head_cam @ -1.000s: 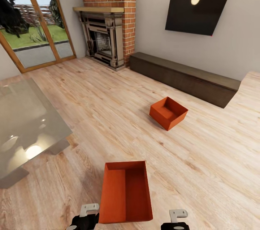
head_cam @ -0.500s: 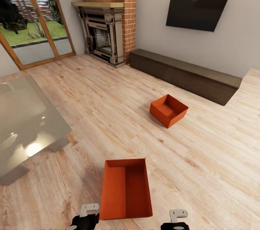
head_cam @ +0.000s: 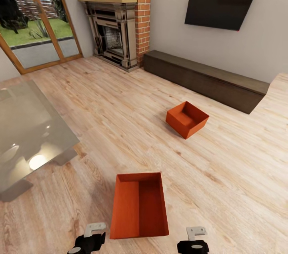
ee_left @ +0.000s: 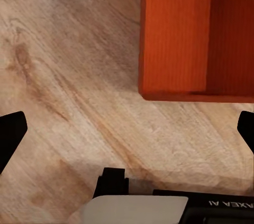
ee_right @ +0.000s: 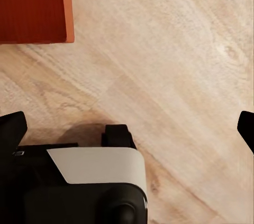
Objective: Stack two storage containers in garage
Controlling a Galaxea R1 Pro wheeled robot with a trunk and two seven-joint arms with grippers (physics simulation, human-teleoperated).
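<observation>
The near container lay on the wood floor between both grippers (jaws wide, empty); the other container stood near the cabinet. Best was lowering both arms evenly beside its long walls.

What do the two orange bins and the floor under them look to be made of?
Near container and far container: probably matte moulded plastic, uniform orange-red with fine ribbing on the bottom, no shine. Floor: light wood planks or laminate, with visible grain, knots and board seams, low sheen.
</observation>
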